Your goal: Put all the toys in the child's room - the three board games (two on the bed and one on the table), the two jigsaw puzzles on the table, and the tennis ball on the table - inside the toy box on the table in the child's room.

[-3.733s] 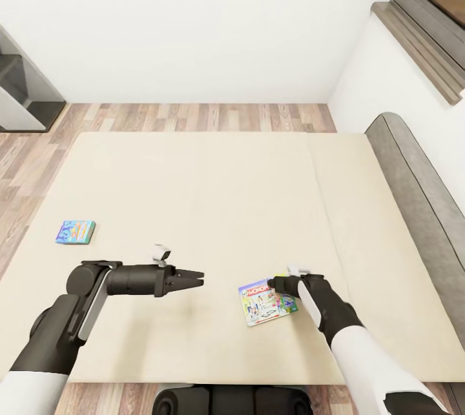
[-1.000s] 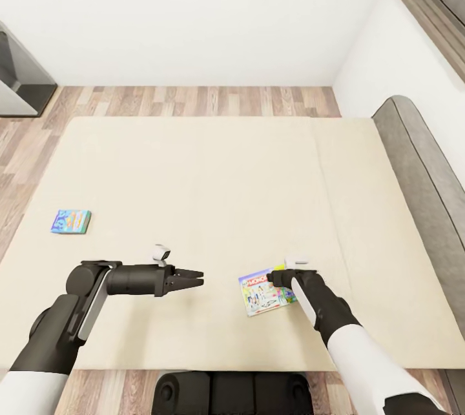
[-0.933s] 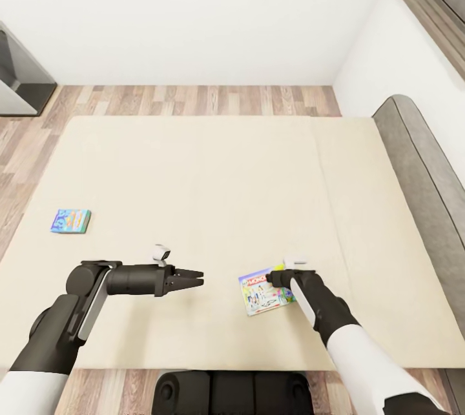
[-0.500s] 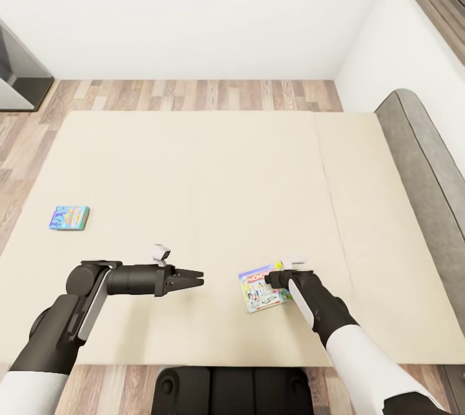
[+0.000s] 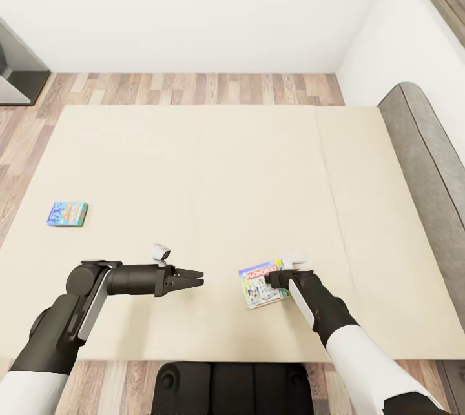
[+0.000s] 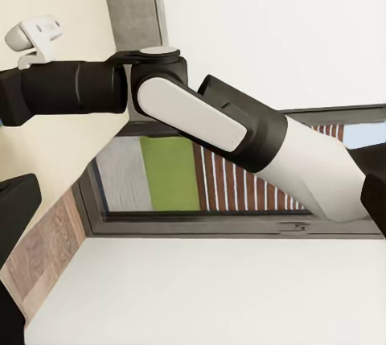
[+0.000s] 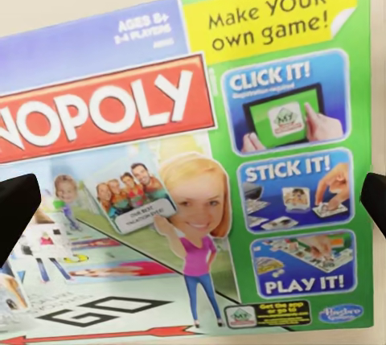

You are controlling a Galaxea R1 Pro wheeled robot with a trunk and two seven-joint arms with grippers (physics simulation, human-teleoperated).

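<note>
From the head, the flat glossy green-edged board game (image 5: pixel 261 284) lies on the smooth beige bed (image 5: pixel 213 163), with the right gripper (image 5: pixel 274 279) at its right edge; the left gripper (image 5: pixel 194 279), fingers wide open, holds nothing, and the small blue board game (image 5: pixel 67 213) lies far left. The left wrist view shows the right arm (image 6: pixel 217 120). In the right wrist view, dark fingers (image 7: pixel 16 212) stand wide, flanking the printed box.

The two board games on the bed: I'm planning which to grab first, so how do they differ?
The green-edged board game looks larger than the small blue board game. The green-edged one lies right at the right gripper, while the blue one lies far off near the bed's left edge, beyond the left gripper. Both lie flat on the mattress.
</note>
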